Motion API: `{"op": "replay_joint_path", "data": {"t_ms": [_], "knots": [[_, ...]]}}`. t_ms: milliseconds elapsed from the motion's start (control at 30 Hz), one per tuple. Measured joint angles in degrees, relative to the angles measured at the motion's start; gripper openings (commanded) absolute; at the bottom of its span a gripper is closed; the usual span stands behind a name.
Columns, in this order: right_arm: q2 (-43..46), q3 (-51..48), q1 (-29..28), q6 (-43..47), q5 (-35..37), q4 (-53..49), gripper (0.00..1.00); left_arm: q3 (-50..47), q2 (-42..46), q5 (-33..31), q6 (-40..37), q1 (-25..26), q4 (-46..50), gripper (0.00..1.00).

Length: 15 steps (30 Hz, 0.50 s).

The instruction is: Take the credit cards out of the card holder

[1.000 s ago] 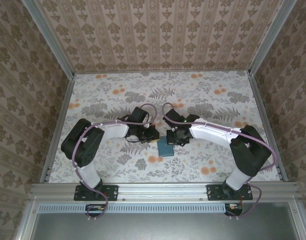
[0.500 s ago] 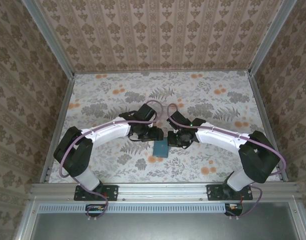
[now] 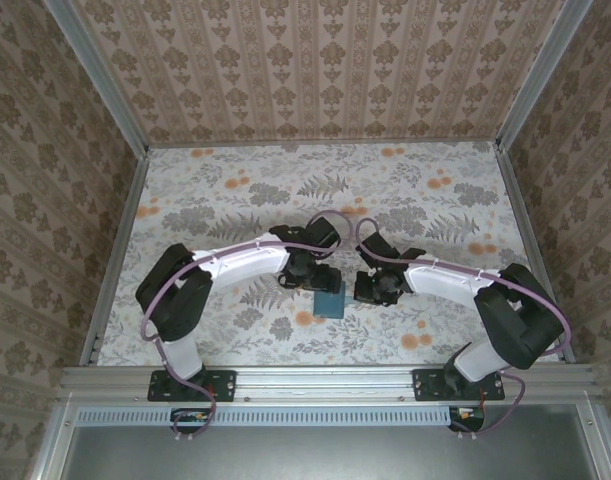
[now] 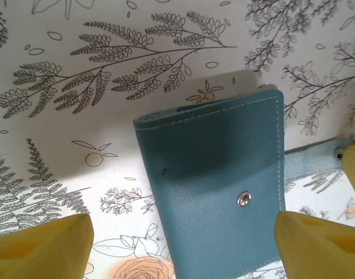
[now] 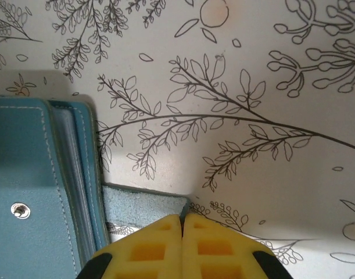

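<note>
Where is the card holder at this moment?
In the top view the card holder lies closed on the table's near middle, between the left gripper and right gripper.

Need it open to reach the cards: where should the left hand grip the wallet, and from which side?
Probably the top cover's free edge, from the strap side. The wallet lies flat and closed, stud up; its layers gape slightly there, with the spine seemingly opposite, so that edge can be lifted.

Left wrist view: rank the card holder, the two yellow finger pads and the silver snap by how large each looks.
1. card holder
2. finger pads, the two look alike; nearness to the camera enlarges them
3. silver snap
</note>
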State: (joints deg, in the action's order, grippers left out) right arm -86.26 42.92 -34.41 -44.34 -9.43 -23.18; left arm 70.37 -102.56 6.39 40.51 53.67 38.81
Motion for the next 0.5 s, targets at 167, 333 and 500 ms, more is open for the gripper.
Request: {"op": "replay_joint_path", "data": {"t_ms": [167,333,500], "knots": [[0.0,-1.3,1.3,-0.7,-2.8,3.4,0.02,1.9,-1.7,-0.9,0.6,1.3,1.2,0.91],[0.0,-2.0,2.2,-0.7,-4.6,5.2,0.02,4.2,-4.0,-1.4,1.0,2.3,1.5,0.92],[0.0,-2.3,2.7,-0.7,-5.5,5.5,0.02,4.3,-5.3,-2.2,1.6,2.3,2.0,0.92]]}}
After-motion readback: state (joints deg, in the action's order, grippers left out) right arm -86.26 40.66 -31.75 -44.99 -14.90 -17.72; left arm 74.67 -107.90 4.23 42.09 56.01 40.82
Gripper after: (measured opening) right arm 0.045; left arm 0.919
